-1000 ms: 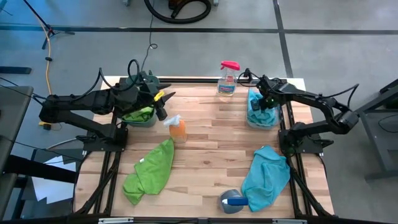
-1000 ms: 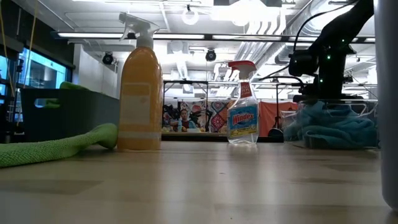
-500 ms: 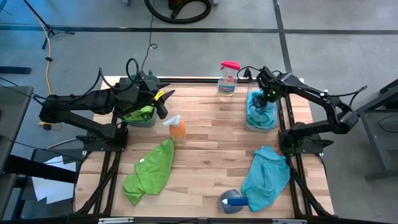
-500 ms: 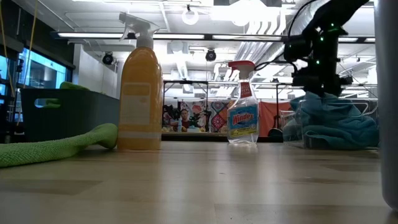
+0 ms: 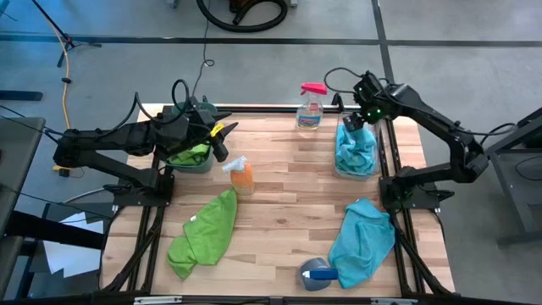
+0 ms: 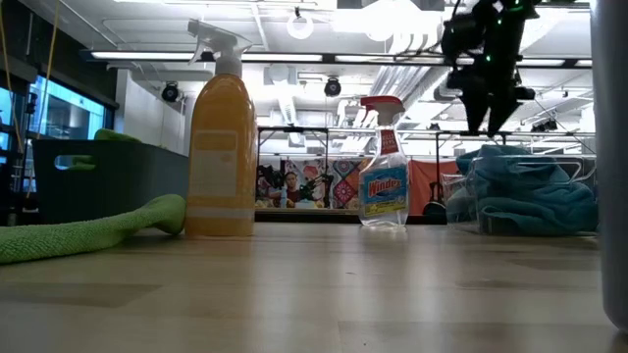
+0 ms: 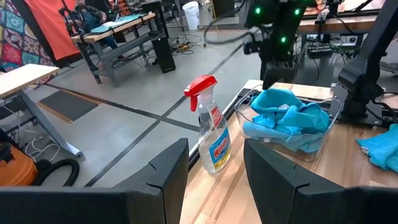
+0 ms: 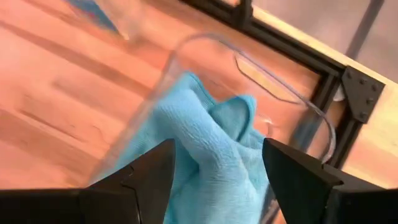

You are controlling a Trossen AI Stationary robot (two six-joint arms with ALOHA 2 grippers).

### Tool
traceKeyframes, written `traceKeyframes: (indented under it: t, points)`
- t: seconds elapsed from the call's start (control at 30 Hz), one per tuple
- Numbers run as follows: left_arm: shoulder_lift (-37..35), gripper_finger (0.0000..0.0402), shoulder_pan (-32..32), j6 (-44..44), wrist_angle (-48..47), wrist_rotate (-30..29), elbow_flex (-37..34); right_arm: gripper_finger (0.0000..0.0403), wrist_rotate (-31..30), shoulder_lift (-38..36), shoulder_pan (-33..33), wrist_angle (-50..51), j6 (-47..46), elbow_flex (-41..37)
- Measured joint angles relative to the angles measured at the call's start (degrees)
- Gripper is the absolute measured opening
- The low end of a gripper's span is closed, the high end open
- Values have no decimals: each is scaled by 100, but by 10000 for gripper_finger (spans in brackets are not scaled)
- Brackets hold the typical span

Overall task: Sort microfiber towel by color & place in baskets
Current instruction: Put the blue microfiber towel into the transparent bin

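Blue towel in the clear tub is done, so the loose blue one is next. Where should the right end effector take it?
Grip the blue towel at its raised fold near the far end, coming straight down; it lies flat and crumpled, clear of the clear tub.

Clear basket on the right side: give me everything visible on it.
The clear basket is a small rectangular see-through plastic tub with rounded corners and a cut-out handle slot in its end wall. It stands upright on the wooden table near the far right corner, right of the Windex bottle. A bunched blue towel fills it, heaped above the rim. The right hand hangs open just above, not touching.
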State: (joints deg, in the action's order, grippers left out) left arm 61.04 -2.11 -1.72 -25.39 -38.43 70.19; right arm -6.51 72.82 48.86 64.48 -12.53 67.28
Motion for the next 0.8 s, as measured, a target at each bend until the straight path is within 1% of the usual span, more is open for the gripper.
traceKeyframes:
  t: [0.1, 0.2, 0.27, 0.3, 0.4, 0.43, 0.47, 0.57, 0.7, 0.8]
  points:
    - [0, 145, 0, -2, -7, 1, 0, 235, 196, -113, -161, -100, -75, 48]
    - [0, 145, 8, -4, -22, 1, 0, 209, 189, -306, -430, -243, -190, -160]
    - [0, 145, 43, -40, -32, 2, 0, 168, 53, -460, -586, -342, -331, -432]
    - [0, 145, 66, -43, -33, 3, 0, 139, -47, -549, -656, -400, -426, -599]
    - [0, 145, 149, -44, -31, 5, 2, 36, -400, -847, -783, -679, -744, -1216]
    - [0, 145, 181, -44, -31, 7, 1, 19, -503, -937, -781, -777, -839, -1419]
    - [0, 145, 208, -44, -31, 6, 2, 17, -588, -1011, -758, -873, -972, -1604]
    - [0, 145, 277, -42, -28, 28, 2, 31, -687, -1129, -631, -1200, -1197, -2070]
    - [0, 145, 366, -42, -20, 40, 1, 7, -771, -1074, -448, -1982, -1415, -2613]
    - [0, 145, 429, -2, -15, 41, 2, 8, -696, -888, -336, -2697, -1600, -2941]
